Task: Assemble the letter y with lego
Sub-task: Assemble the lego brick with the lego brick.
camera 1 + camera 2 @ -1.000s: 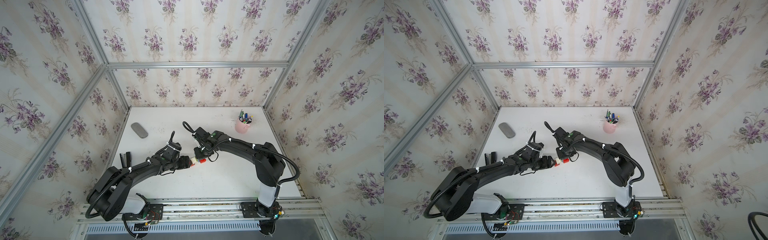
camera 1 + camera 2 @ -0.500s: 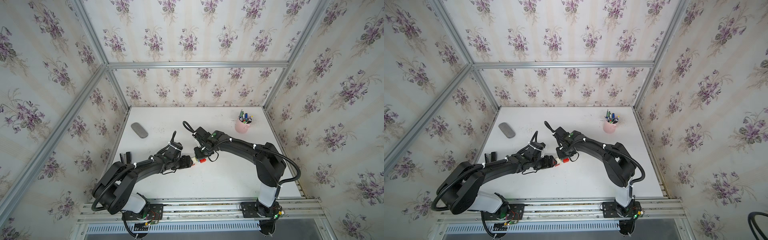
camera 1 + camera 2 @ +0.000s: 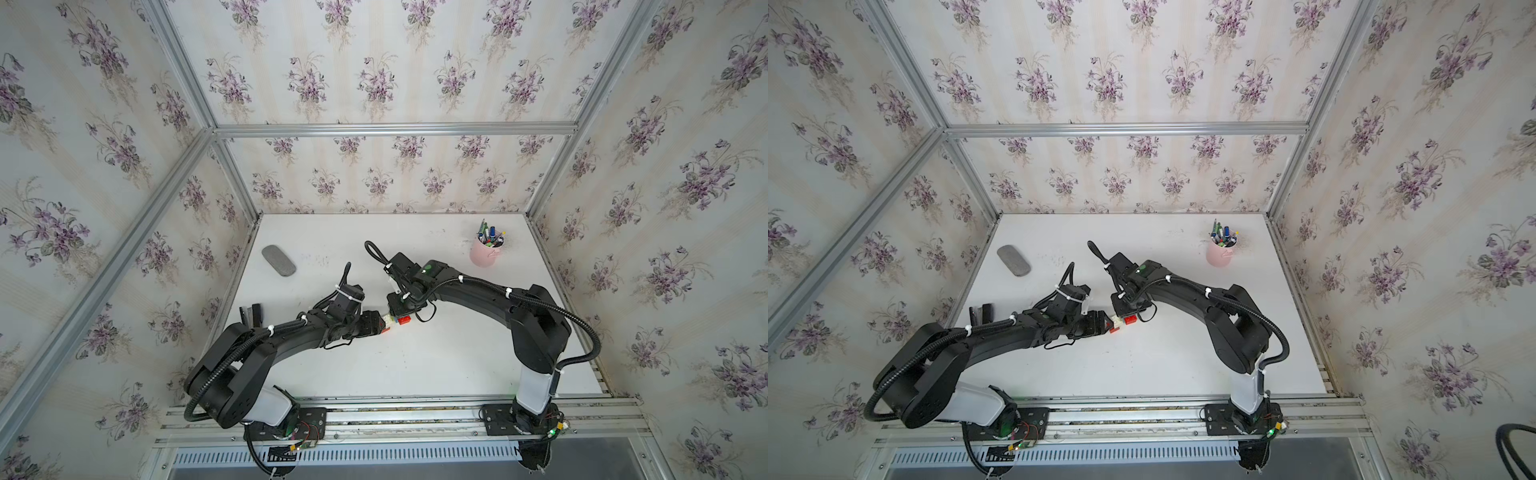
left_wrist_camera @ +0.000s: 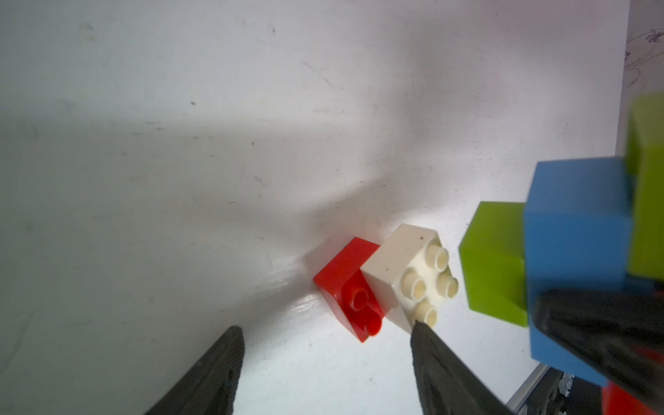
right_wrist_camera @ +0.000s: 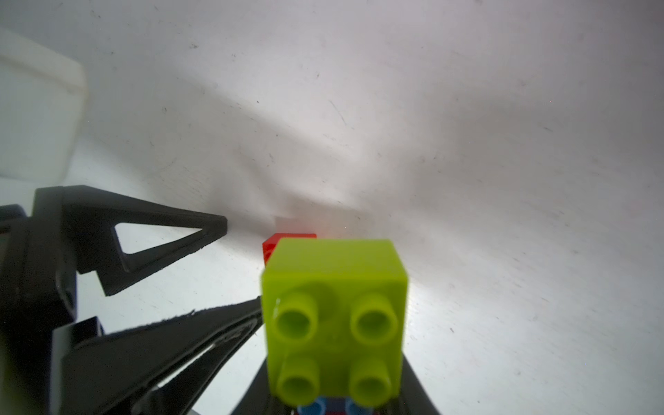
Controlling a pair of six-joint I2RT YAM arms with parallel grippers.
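Left gripper (image 4: 325, 328) spread, one fingertip (image 4: 424, 334) close to the white brick (image 4: 402, 266), red brick (image 4: 345, 284) touching the white brick between the fingers, right gripper (image 3: 400, 309) clamped on the partly built letter y (image 4: 578, 230), blue and green, just beside the white brick, white table (image 4: 179, 143) beneath.

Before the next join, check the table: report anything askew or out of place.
The white brick sits offset on the red brick, covering only half its studs; the pair stands upright, studs facing up.
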